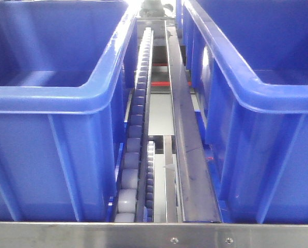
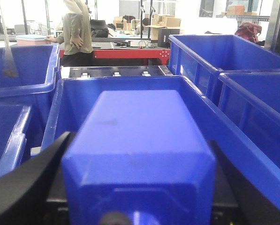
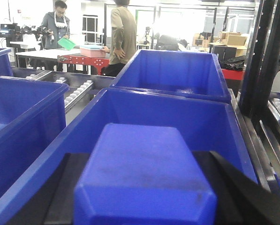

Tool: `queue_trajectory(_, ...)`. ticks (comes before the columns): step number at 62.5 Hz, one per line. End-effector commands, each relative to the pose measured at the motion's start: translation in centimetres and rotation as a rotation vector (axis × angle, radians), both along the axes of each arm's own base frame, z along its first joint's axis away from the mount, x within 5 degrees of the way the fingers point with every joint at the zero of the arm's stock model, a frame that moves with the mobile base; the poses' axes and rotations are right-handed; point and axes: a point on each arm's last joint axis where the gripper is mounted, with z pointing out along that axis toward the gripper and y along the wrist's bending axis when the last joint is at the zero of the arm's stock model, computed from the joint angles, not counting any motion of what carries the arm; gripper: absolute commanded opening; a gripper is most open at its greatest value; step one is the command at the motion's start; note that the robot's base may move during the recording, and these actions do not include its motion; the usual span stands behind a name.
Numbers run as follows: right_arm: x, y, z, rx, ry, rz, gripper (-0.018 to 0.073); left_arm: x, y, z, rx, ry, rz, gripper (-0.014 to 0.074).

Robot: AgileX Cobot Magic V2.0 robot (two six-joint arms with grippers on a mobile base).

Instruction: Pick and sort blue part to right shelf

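1. Workshop floor, brightly lit, lies behind everything you see, but start at the tools themselves.
2. Your left jaws are closed on a blue part (image 2: 137, 154). The block fills the whole gap between the black fingers (image 2: 25, 185), one against each flank.
3. Your right jaws hold a second blue part (image 3: 144, 180) the same way, with black fingers (image 3: 243, 192) against both sides.
4. Just beyond the left-held block you have an open blue bin (image 2: 55, 108), with more blue bins beside it on the left and right.
5. The right-held block sits over the near end of another blue bin (image 3: 233, 136). A farther bin (image 3: 177, 70) stands right behind that one, touching or nearly so; you cannot tell which.
6. In the front view, the right shelf (image 1: 195, 191) runs away from you. A row of small rollers (image 1: 138, 103) and a steel guide rail (image 1: 177, 67) lie side by side between a left bin (image 1: 55, 98) and a right bin (image 1: 262, 88).
7. Farther out, a person in an olive top (image 2: 76, 28) stands hand on hip at a red desk (image 2: 130, 51), with cardboard boxes (image 2: 168, 21) stacked behind.
8. From the right wrist you also see a man in a mask (image 3: 55, 23) — he is holding something green.
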Motion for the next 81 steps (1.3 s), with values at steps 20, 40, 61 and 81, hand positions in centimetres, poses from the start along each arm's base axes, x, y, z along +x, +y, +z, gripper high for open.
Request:
queue_trajectory(20,-0.6,-0.1,1.6,0.005,-0.115,0.005,0.0184,-0.1,-0.1,1.5,-0.017,-0.094,-0.021,0.0321)
queue_trajectory(40,-0.6,-0.1,1.6,0.005,-0.116,0.006,0.0184,3.8,-1.9,5.4,0.022,-0.025,-0.032,0.0321)
queue_trajectory(61,-0.6,0.0,1.6,0.008,-0.114,0.008,0.0184,17.2,-7.8,7.6,0.024,0.345,-0.022,0.0321)
queue_trajectory(81,-0.5,-0.1,1.4,0.007,-0.085,0.006,0.0184,29.6,-12.4,2.8,0.143,0.698,0.053,0.0321)
